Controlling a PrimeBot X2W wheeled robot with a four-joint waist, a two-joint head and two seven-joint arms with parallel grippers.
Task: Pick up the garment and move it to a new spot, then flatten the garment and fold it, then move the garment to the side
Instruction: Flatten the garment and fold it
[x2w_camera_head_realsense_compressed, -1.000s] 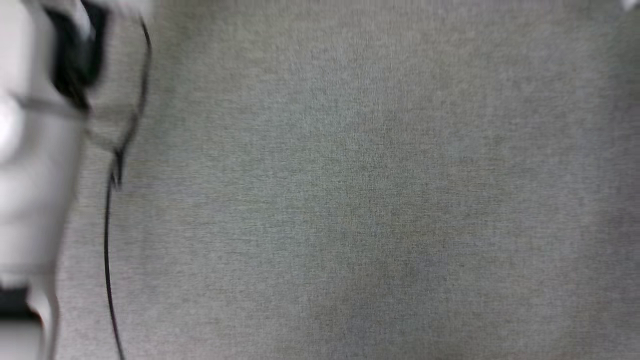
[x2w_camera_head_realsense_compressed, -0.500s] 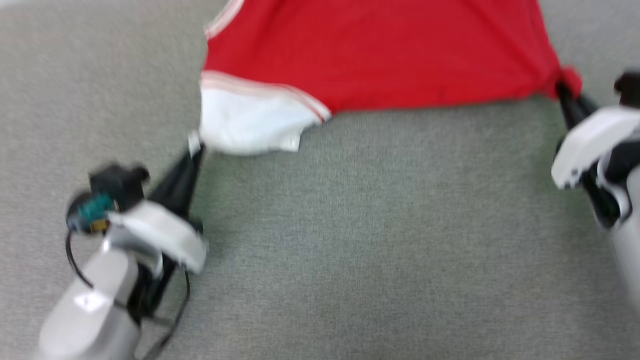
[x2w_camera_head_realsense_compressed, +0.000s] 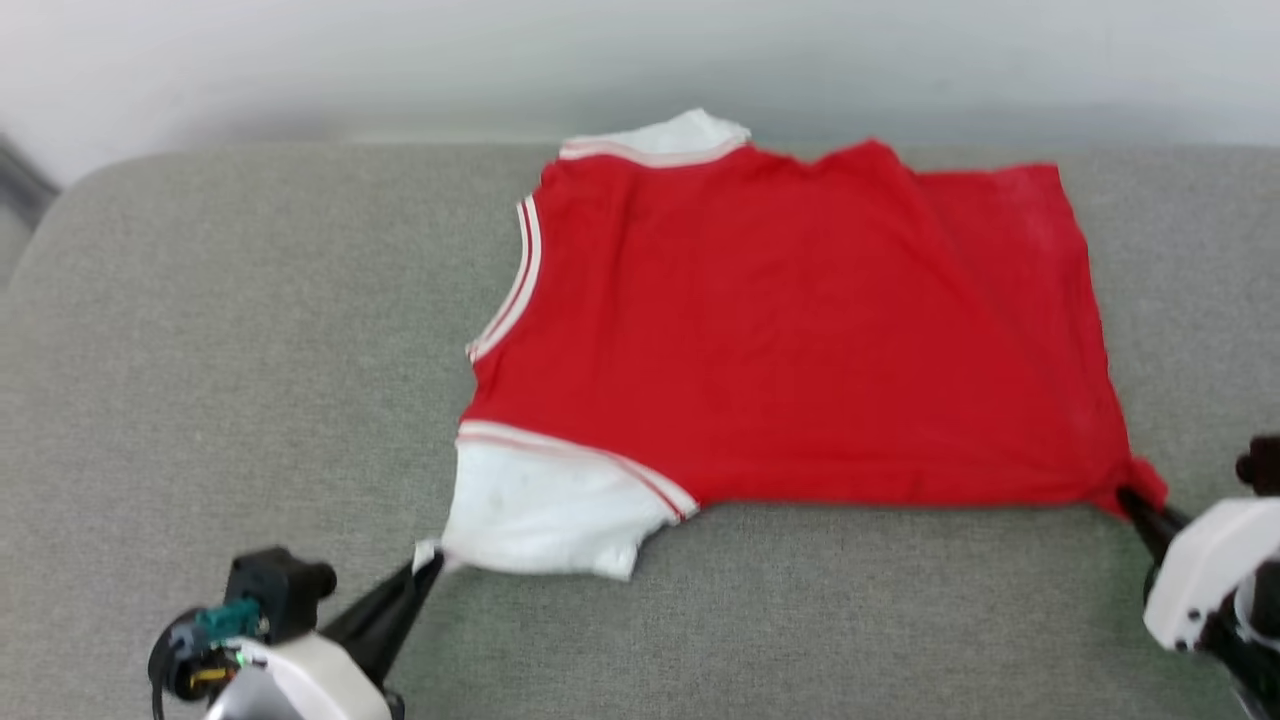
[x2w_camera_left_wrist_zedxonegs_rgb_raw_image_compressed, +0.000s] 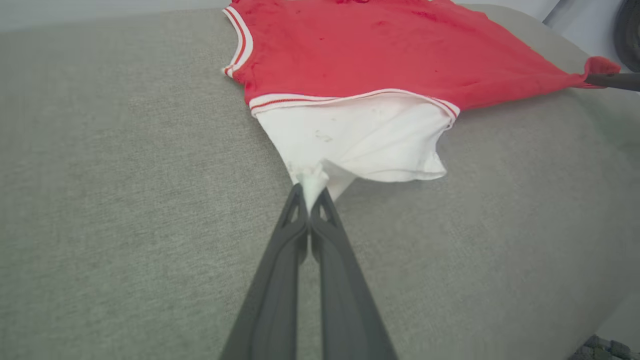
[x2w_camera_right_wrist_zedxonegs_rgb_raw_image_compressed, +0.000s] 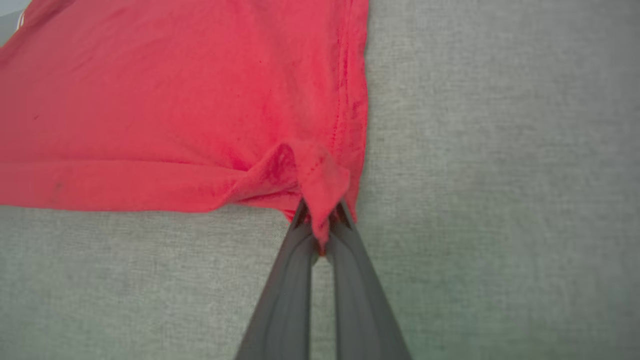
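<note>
Left gripper (x2w_camera_left_wrist_zedxonegs_rgb_raw_image_compressed: 311, 192) pinches the white sleeve (x2w_camera_left_wrist_zedxonegs_rgb_raw_image_compressed: 360, 135) (at its hem, apparently) of the red jersey (x2w_camera_head_realsense_compressed: 800, 340); right gripper (x2w_camera_right_wrist_zedxonegs_rgb_raw_image_compressed: 322, 216) pinches its bottom corner.

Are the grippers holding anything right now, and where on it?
Both hold the garment: the left gripper pinches the tip of its white sleeve, the right gripper pinches its red hem corner.
</note>
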